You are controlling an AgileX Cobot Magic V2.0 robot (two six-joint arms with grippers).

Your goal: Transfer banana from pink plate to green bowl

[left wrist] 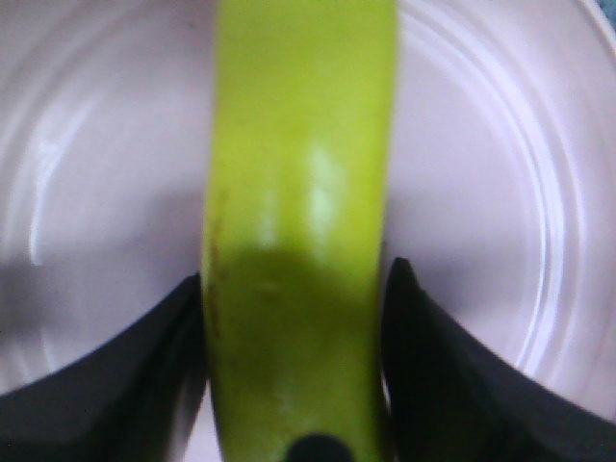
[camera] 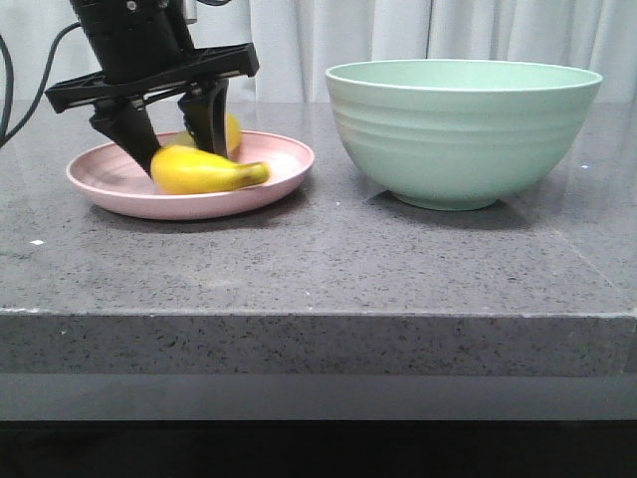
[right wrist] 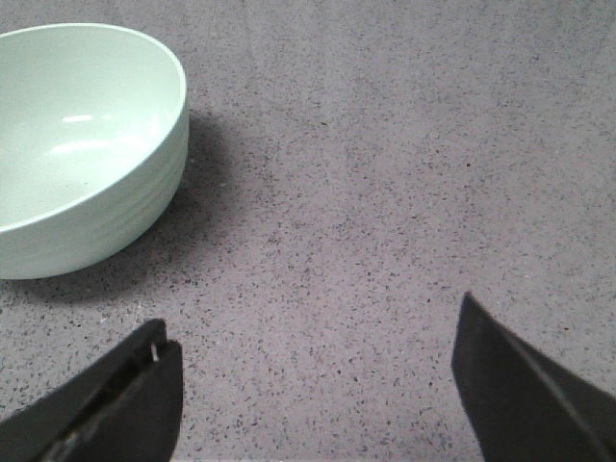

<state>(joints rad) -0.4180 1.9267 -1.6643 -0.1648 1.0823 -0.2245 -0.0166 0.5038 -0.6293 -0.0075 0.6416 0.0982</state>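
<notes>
The yellow banana (camera: 204, 171) lies low in the pink plate (camera: 289, 159) at the left of the table. My left gripper (camera: 184, 151) reaches down into the plate, and its two black fingers press on both sides of the banana. In the left wrist view the banana (left wrist: 298, 192) fills the gap between the fingers (left wrist: 433, 356), with the plate (left wrist: 500, 192) under it. The green bowl (camera: 463, 129) stands empty to the right of the plate. My right gripper (right wrist: 313, 327) is open and empty over bare table beside the bowl (right wrist: 87, 144).
A second yellow patch (camera: 232, 129) shows behind the left fingers in the plate; I cannot tell what it is. The grey stone table (camera: 318, 259) has its front edge close to the camera. A curtain hangs behind.
</notes>
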